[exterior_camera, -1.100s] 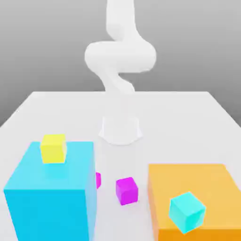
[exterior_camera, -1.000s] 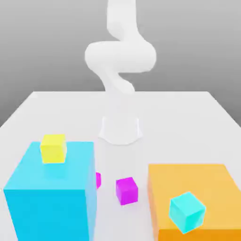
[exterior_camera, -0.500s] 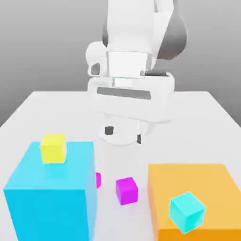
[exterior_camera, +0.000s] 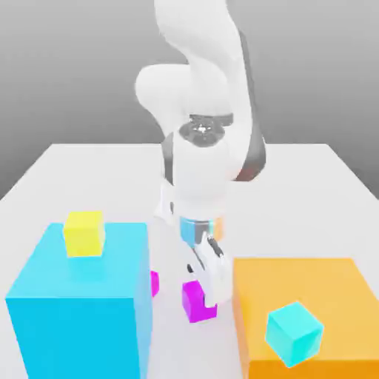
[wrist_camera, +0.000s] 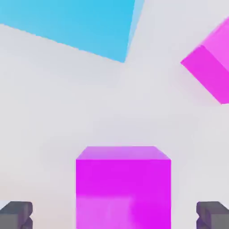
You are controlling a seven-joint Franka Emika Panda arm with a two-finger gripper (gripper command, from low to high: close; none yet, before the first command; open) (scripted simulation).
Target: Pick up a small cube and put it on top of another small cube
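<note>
Hand (exterior_camera: 205,277) lowered over purple cube (exterior_camera: 195,302), released, fingertips (wrist_camera: 16,214) wide either side; purple cube on desk (exterior_camera: 311,192) near front edge, between cyan block (exterior_camera: 81,303) and orange block (exterior_camera: 303,285); yellow cube (exterior_camera: 84,233) atop cyan block.

Magenta-purple cube (exterior_camera: 195,302), yellow cube (exterior_camera: 84,233)

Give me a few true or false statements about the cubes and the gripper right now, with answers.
1. The yellow cube sits on the cyan block. True.
2. The gripper is shut on the purple cube. False: its fingers stand open, one on each side of the cube.
3. The turquoise cube sits on the orange block. True.
4. The purple cube is stacked on the yellow cube. False: it rests on the table.
</note>
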